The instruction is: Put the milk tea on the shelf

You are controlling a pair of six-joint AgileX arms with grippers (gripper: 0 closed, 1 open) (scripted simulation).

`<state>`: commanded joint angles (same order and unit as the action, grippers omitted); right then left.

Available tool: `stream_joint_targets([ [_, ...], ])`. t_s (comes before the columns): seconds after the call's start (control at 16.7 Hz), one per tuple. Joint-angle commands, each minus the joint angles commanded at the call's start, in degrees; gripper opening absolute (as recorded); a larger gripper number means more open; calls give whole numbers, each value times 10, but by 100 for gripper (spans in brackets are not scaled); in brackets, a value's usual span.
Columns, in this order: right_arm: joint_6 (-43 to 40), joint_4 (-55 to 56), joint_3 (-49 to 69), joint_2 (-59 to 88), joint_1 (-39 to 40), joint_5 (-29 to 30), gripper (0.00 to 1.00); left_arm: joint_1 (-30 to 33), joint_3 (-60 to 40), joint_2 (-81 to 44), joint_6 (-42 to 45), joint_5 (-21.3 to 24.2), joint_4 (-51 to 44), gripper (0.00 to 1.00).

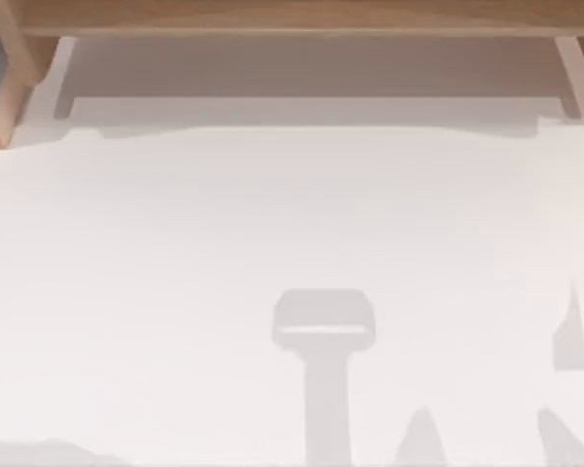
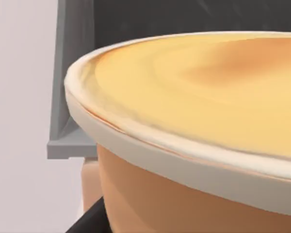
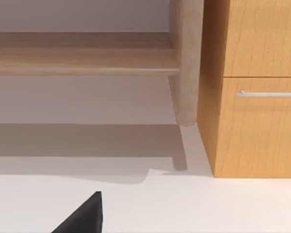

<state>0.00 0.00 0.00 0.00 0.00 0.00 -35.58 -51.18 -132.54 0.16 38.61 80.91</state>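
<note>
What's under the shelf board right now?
Under the shelf board, the right wrist view shows bare white table in shadow and a pale back panel. The span past its left edge is cut off.

The shelf (image 1: 292,15) is seen as light-brown wood with a fine grain and a matt finish; its inner panels look pale and smooth. The table (image 1: 175,292) is shown as a plain white, matt surface. The milk tea (image 2: 194,145) appears as smooth peach-tan plastic with a pale cream rim, faintly glossy. A cabinet (image 3: 257,87) beside the shelf is rendered in warmer grained wood, with a brushed metal handle (image 3: 269,93).
</note>
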Motion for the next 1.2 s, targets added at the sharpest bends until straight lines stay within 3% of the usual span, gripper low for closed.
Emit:
stream_joint_targets([
  [0.9, 0, 0, 0, 0, 0, 0, 100, 4, 1, 26, 3, -1, -14, 0],
  [1.2, 0, 0, 0, 0, 0, 0, 100, 115, 48, 98, 8, -36, -30, 0],
])
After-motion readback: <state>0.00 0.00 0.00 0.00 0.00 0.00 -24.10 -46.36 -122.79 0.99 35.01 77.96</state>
